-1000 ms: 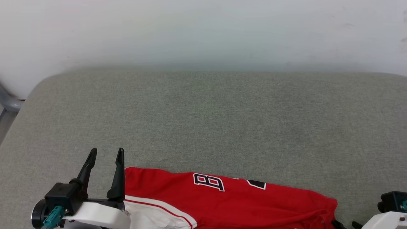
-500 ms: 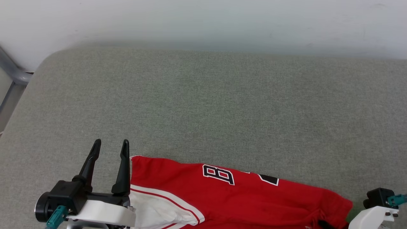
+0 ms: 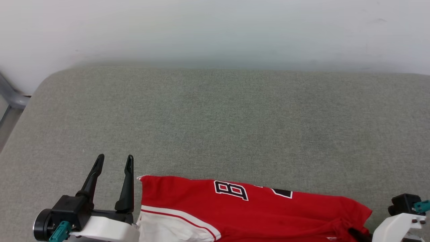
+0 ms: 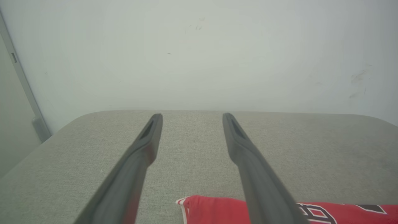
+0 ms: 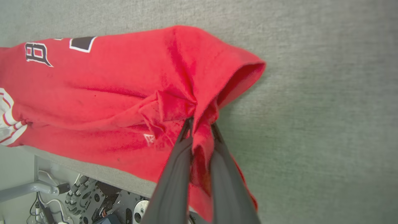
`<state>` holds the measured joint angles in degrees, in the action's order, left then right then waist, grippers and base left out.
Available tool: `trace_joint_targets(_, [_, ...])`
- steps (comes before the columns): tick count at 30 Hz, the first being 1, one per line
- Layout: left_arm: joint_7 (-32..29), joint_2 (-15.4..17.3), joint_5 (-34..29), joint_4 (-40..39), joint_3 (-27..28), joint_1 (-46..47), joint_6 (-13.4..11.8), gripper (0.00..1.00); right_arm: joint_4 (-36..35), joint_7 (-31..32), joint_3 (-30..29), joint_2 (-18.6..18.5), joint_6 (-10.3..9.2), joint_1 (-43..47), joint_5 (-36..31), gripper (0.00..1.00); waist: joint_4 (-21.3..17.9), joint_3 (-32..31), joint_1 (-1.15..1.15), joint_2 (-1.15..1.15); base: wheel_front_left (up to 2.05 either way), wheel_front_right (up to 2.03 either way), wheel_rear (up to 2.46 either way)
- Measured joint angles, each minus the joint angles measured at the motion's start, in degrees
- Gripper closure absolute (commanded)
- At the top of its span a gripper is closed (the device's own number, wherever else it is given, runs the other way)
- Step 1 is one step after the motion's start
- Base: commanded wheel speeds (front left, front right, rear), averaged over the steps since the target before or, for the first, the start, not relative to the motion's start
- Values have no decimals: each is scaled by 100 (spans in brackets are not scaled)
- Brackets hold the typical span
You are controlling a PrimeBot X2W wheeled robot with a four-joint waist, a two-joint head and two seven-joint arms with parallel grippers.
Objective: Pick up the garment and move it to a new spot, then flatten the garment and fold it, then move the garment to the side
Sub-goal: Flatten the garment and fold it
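**Garment drawn rightward; right claw holding, left claw free**
In the head view the garment point(image 3: 255, 211) lies along the lower edge of the grey pad point(image 3: 235, 117). It sits farther right of the spread, empty left gripper point(image 3: 115, 156) than a second ago. The right gripper point(image 5: 200, 124) pinches a bunched red fold, so relocation appears under way. Legible print: "B" point(image 3: 231, 190), plus part of another black character.

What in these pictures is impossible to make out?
Print on the red jersey: head view, a fold hides most letters past the B.
Jersey's near part: head view, cut off by the bottom edge.
Right hand fingertips: right wrist view, buried in bunched red cloth.
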<state>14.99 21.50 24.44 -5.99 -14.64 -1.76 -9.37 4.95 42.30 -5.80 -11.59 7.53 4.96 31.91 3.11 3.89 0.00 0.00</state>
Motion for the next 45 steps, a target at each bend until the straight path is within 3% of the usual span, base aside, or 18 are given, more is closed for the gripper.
trace_joint_targets(14, [-25, 4, 11, 11, -55, -159, -75, 0, -424, 945, -2107, -123, -2, 183, -97, 100, -257, -382, 0, 0, 0, 0, 0])
trace_joint_targets(17, [-27, 3, 30, 13, -59, -181, -94, 0, -468, 1429, -2305, 221, -2, 97, 247, 100, -298, -418, 0, 0, 0, 0, 0])
trace_joint_targets(20, [-37, 3, 37, 11, -88, -180, -97, 0, -495, 2094, -2403, 700, -3, -131, 1017, 100, -317, -438, 0, 0, 0, 0, 0])
trace_joint_targets(24, [-64, 5, 37, 10, -122, -176, -97, 0, -477, 2795, -2348, 834, -3, -322, 1972, 100, -299, -459, 0, 0, 0, 0, 0])
trace_joint_targets(27, [-78, 4, 43, 14, -149, -167, -96, 0, -80, 2877, -1913, 844, -3, -349, 3101, 100, -263, -464, 0, 0, 0, 0, 0])
trace_joint_targets(32, [-121, 3, 43, 25, -222, -101, -70, 0, 201, 2460, -754, 861, -3, -389, 4034, 100, -132, -448, 0, 0, 0, 0, 0])
trace_joint_targets(40, [-144, -29, 43, 22, -302, 119, -19, 0, 322, 1619, 980, 862, -3, -650, 4657, 100, 185, -206, 0, 0, 0, 0, 0])
trace_joint_targets(45, [-100, -101, 44, 91, -322, 303, 69, 0, 461, 1144, 1700, 865, -3, -968, 4707, 100, 394, 63, 0, 0, 0, 0, 0])
